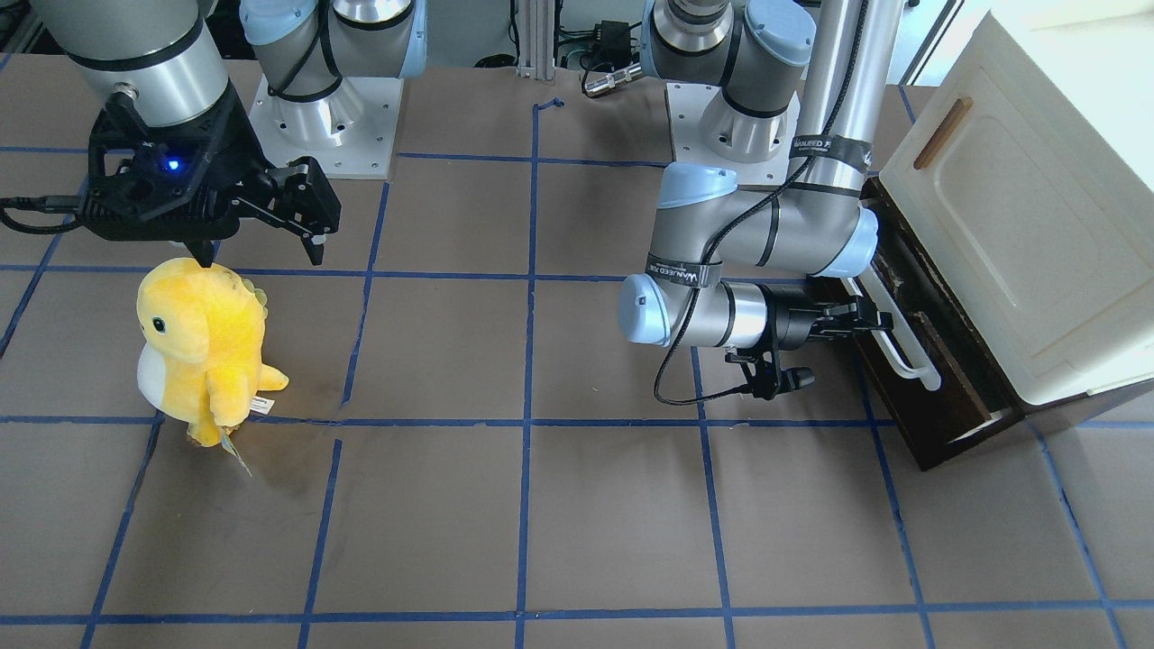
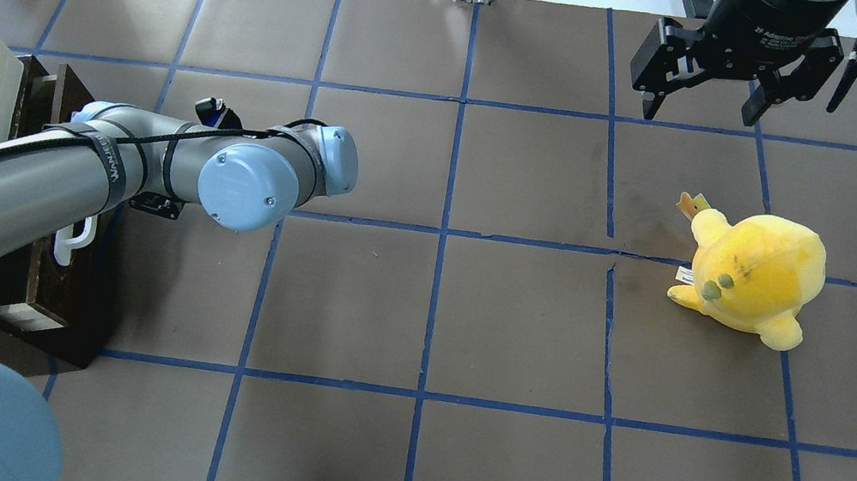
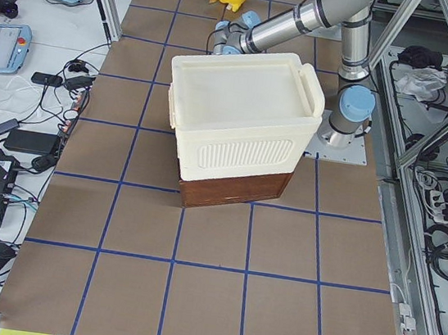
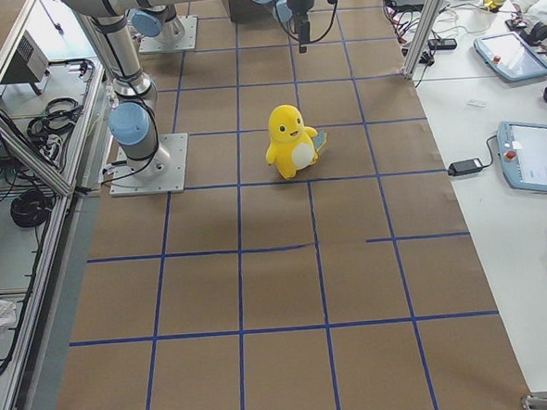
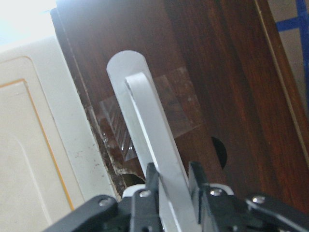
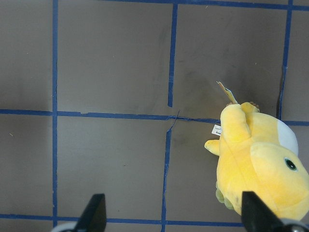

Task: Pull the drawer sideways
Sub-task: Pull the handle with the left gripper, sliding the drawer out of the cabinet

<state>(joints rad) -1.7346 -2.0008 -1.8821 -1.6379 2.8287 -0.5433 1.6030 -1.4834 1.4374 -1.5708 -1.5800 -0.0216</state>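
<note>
The drawer (image 1: 892, 406) has a dark brown front and a long white bar handle (image 1: 906, 361). It sits under the cream cabinet (image 1: 1019, 225) and stands a little way out, with a strip of pale side showing. My left gripper (image 1: 870, 320) is shut on the handle. The left wrist view shows a finger on each side of the white bar (image 5: 149, 130) against the brown front (image 5: 217, 72). In the overhead view the left arm hides most of the drawer (image 2: 46, 290). My right gripper (image 1: 261, 255) hangs open and empty above the table, far from the drawer.
A yellow plush toy (image 1: 198, 347) stands just below the right gripper (image 2: 698, 111) and also shows in the right wrist view (image 6: 256, 159). The cabinet has a small brown handle (image 1: 942, 133). Blue tape lines grid the brown table.
</note>
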